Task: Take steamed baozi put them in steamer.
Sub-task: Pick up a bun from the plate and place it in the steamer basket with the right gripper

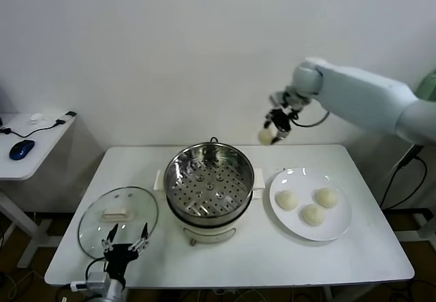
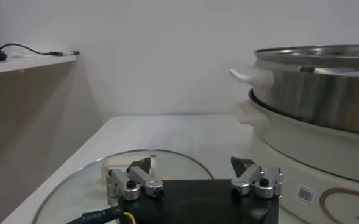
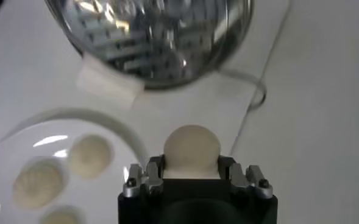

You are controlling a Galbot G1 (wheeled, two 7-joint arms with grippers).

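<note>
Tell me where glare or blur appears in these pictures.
Head view: soft even light, small bright spots inside the steamer. Right wrist view: strong glare on the steamer's metal; plate and held baozi look soft. Left wrist view: the left tool is sharp.

Head camera: mounted high, facing forward and down over the whole surface (image 1: 259, 261), steamer (image 1: 209, 183) central, plate (image 1: 310, 204) at 3 o'clock of it. Left wrist camera: set low, close behind the left hand (image 2: 194, 176), sighting level across the glass lid (image 2: 88, 182) toward the steamer wall. Right wrist camera: raised, looking straight down past the right hand (image 3: 191, 176). All three views share the steamer.
</note>
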